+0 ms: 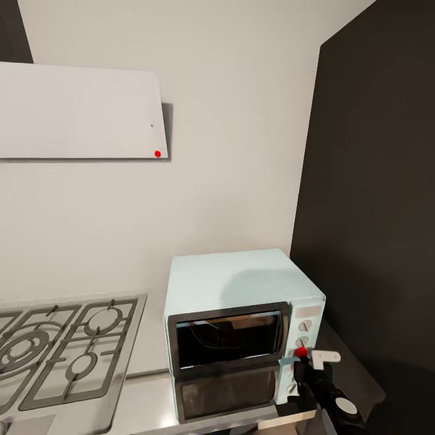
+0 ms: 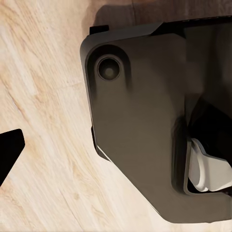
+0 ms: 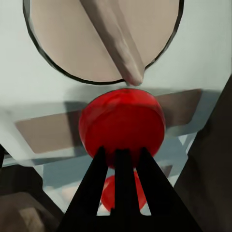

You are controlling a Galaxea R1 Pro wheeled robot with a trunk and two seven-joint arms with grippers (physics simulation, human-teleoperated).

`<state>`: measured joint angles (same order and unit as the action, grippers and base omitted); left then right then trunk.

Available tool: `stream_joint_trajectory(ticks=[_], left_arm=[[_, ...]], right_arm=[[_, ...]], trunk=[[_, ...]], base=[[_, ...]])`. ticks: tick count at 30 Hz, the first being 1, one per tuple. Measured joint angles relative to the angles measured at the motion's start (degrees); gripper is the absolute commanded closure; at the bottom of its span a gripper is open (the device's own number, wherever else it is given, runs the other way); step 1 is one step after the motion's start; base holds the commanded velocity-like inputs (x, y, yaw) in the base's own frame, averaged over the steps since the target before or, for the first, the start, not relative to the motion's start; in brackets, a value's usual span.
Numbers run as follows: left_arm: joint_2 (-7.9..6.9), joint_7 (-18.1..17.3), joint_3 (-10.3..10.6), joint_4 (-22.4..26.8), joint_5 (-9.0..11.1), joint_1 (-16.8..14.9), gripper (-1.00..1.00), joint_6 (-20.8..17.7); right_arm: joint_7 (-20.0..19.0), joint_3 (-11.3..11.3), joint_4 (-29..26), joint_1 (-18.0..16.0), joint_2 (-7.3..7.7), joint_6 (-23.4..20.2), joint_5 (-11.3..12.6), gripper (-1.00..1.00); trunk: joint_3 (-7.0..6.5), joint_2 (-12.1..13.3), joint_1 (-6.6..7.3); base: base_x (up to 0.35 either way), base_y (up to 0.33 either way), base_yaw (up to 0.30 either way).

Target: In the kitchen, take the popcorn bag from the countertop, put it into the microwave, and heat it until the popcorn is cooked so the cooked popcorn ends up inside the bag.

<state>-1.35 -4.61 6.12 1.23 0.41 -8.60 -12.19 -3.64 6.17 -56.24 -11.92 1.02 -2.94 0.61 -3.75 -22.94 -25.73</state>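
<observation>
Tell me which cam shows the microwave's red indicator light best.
Right wrist view: the red indicator light fills the centre, right gripper shut at it, below a knob. Head view shows it as a small dot on the microwave. Left wrist view faces wood floor.

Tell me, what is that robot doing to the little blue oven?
The robot's right pincer is at the side control panel of the pale blue microwave, with its closed fingertips right against the round red light just under a knob. The microwave's dark door is shut, and it sits on the shiny grey countertop next to the gas hob. Whether the popcorn bag is inside cannot be told.
</observation>
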Motion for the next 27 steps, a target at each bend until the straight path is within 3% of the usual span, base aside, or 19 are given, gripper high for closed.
stream_joint_trajectory(ticks=[17,27], left_arm=[[0.0,0.0,0.0,0.0,0.0,-0.01,-1.0,-0.01],[-0.04,-0.01,0.03,-0.04,0.05,-0.02,-1.0,0.02]], right_arm=[[0.0,0.01,0.03,0.05,0.0,0.02,0.01,1.0],[-0.21,-0.07,-0.02,-0.29,-0.03,0.25,0.1,1.0]], trunk=[[0.0,0.01,-0.01],[-0.02,0.07,-0.04]], base=[[-0.001,0.0,0.0],[-0.207,0.0,0.0]])
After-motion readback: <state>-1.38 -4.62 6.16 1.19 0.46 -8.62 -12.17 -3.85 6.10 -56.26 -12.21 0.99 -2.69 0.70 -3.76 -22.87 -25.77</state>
